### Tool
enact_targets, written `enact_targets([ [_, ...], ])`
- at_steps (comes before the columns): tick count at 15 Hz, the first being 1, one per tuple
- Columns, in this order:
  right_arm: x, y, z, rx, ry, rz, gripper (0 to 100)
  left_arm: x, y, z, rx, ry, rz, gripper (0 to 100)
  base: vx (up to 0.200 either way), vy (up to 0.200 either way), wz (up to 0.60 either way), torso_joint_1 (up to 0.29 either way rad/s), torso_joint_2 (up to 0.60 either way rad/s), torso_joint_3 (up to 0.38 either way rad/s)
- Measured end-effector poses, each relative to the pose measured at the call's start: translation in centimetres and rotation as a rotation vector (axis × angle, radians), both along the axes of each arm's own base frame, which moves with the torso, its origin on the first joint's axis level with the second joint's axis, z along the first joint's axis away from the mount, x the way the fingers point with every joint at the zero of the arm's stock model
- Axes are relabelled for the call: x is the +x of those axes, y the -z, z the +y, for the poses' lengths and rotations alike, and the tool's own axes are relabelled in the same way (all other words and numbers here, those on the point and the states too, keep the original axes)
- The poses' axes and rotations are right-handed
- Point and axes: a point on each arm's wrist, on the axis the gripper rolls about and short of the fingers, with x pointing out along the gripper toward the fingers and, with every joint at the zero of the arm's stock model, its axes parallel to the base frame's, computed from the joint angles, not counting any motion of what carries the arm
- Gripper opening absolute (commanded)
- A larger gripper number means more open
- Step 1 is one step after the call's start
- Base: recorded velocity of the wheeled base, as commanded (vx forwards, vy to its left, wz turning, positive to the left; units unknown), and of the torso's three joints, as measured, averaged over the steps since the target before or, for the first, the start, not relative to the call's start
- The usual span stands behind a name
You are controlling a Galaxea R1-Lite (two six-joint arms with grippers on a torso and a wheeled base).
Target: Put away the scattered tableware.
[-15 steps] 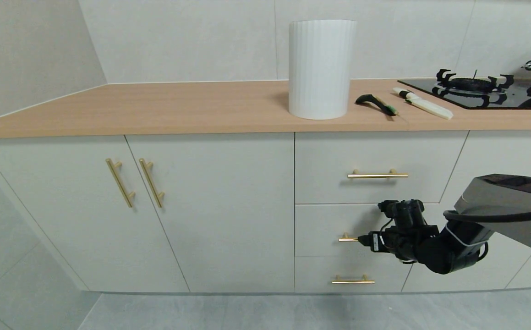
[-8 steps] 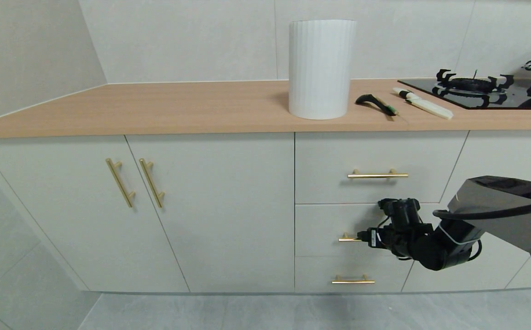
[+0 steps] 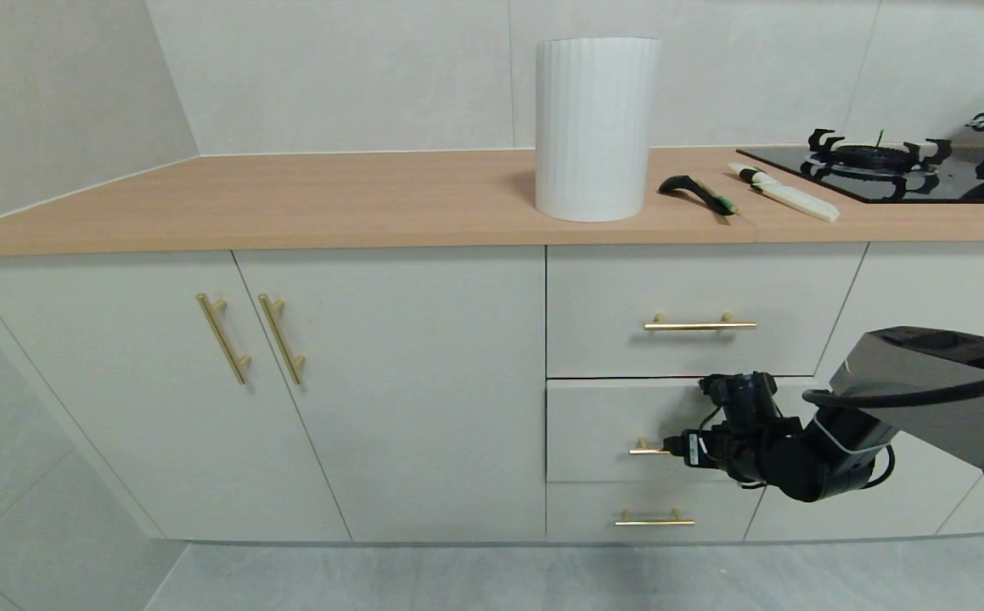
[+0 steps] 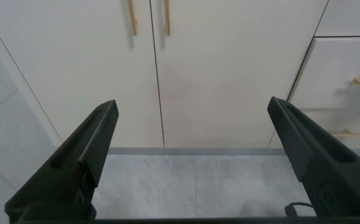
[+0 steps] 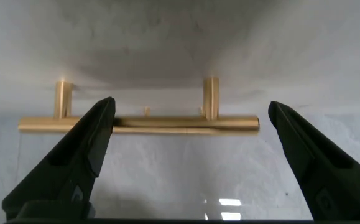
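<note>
In the head view, your right gripper (image 3: 685,444) sits at the brass handle (image 3: 649,451) of the middle drawer (image 3: 602,424), which stands slightly out. The green-handled utensil (image 3: 700,190) and the white knife (image 3: 784,192) lie on the table (image 3: 330,199), near the white canister (image 3: 596,127). In the left wrist view, your left gripper (image 4: 192,104) has its jaws wide apart, holding nothing. In the right wrist view, the jaws are spread wide, with the handle spanning most of the gap, unclamped.

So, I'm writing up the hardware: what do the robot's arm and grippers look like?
The right arm has a glossy dark grey shell, a black wrist and a looping cable. The left gripper and right gripper each have two dark, flat, tapering fingers.
</note>
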Motion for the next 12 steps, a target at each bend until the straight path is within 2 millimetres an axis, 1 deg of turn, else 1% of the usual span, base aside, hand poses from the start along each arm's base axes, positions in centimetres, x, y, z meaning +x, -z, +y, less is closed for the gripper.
enact_targets([
  [5,-0.5,0.2,0.0,-0.014,-0.004,0.043,100,0.0,0.0,0.0,0.000,0.000,0.000,100,0.000,0.000,0.00,0.000,0.00,0.000],
  [7,-1.4,-0.3,-0.2,-0.020,-0.008,0.078,100,0.0,0.0,0.0,0.000,0.000,0.000,100,0.000,0.000,0.00,0.000,0.00,0.000],
  [8,-2.5,-0.9,-0.3,-0.032,-0.018,0.120,100,0.0,0.0,0.0,0.000,0.000,0.000,100,0.000,0.000,0.00,0.000,0.00,0.000],
  [10,-5.0,-3.1,-0.6,-0.044,-0.044,0.186,100,0.0,0.0,0.0,0.000,0.000,0.000,100,0.000,0.000,0.00,0.000,0.00,0.000],
  [12,-7.5,-7.2,-0.9,-0.036,-0.072,0.202,100,0.0,0.0,0.0,0.000,0.000,0.000,100,0.000,0.000,0.00,0.000,0.00,0.000],
])
